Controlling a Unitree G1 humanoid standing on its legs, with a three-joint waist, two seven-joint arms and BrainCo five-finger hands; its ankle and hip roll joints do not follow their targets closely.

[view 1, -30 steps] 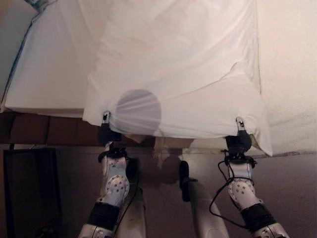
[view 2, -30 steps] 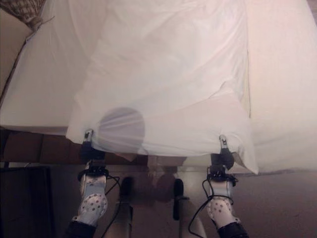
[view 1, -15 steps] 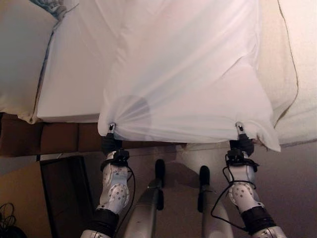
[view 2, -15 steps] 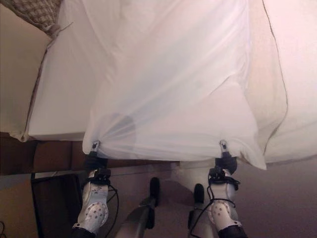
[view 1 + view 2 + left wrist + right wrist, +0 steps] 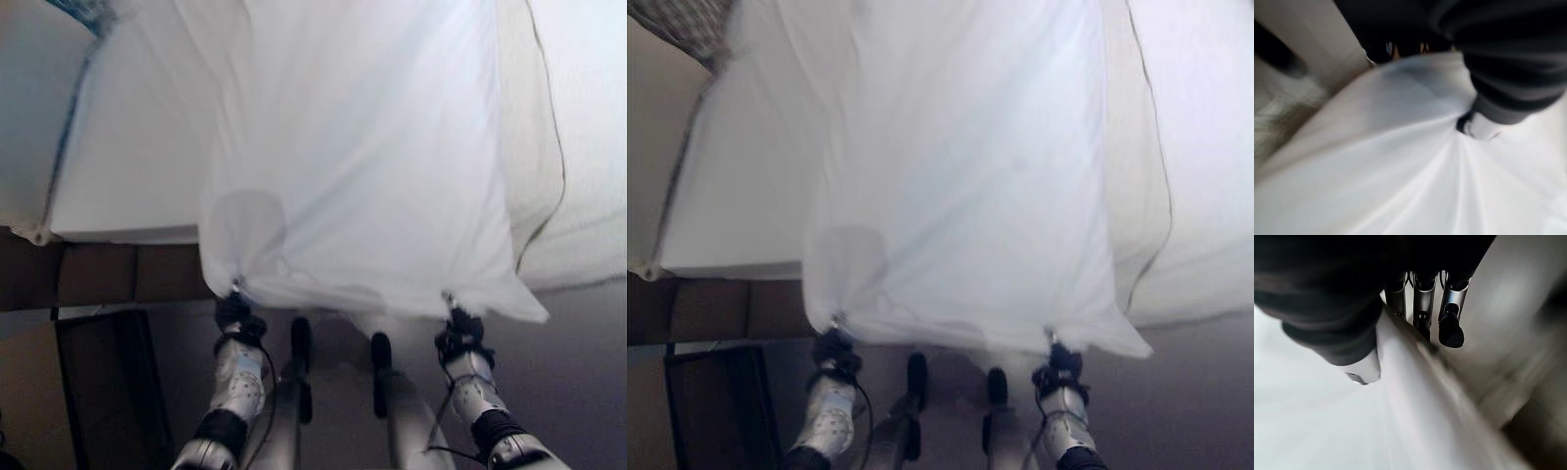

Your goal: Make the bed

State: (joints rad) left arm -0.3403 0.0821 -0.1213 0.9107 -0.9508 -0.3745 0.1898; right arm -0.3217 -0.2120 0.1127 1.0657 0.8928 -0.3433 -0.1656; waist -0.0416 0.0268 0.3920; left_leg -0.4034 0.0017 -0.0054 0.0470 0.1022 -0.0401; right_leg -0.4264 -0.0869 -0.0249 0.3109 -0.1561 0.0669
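we grip the white sheet [image 5: 362, 176] by its near edge, left hand [image 5: 235, 311] and right hand [image 5: 458, 333] each pinching a corner, the cloth stretched over the bed [image 5: 127, 166]. no writing is legible on the bedding.

A dark boxy piece [image 5: 98, 382] stands on the floor [image 5: 578, 372] at the near left; its outline is dim, so it may be a low cabinet or an open frame. Just above it runs a brown panel [image 5: 127, 274] with upright seams. The grey floor stretches away to its right. Well beyond the dark piece, at the far left corner, lies a checked cloth [image 5: 676, 24].
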